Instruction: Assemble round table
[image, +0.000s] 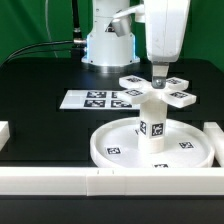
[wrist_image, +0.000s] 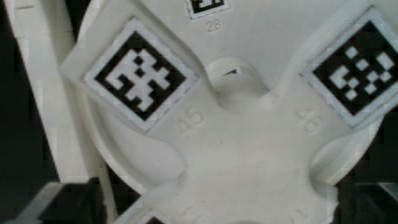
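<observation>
Atop upright leg (image: 152, 122) on disc (image: 115, 148): white tagged cross (image: 157, 89) (four-armed).

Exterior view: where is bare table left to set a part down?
Bare black table lies on the exterior view's left, between the marker board and the border rail. Crowded on the right: disc, leg, cross piece, open gripper.
</observation>
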